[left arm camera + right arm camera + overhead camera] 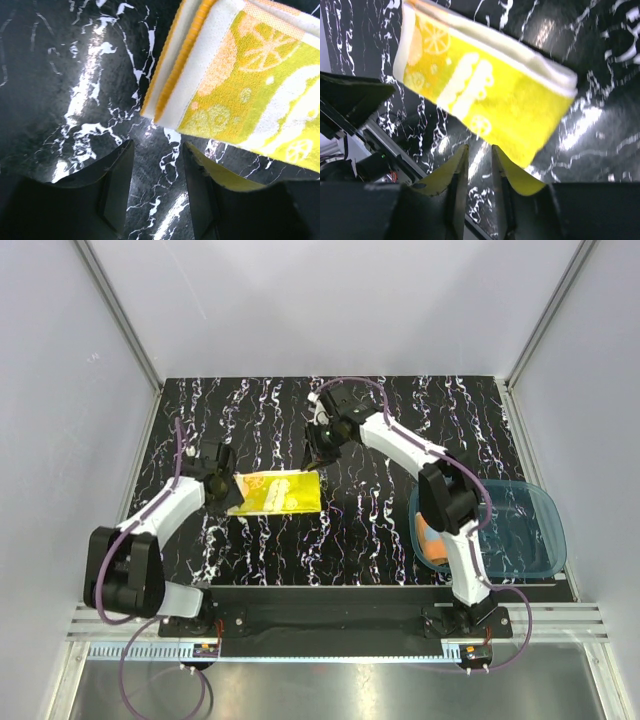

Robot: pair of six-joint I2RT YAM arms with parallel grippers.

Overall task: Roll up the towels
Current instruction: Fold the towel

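Observation:
The yellow towel (277, 491) lies folded into a flat strip on the black marbled table. In the left wrist view the yellow towel (240, 75) shows its orange-edged end just beyond my fingers. My left gripper (226, 483) sits at the towel's left end. It is open, and only table shows between the fingers of the left gripper (157, 165). My right gripper (313, 457) hovers at the towel's far right corner. The right gripper (479, 155) has a narrow empty gap, with the yellow towel (485, 90) ahead of it. The orange towel (432, 538) lies in the blue tray, partly hidden by the right arm.
The translucent blue tray (520, 540) stands at the right near edge of the table. White enclosure walls rise along the left, right and far sides. The arm bases and a metal rail (330, 625) run along the near edge.

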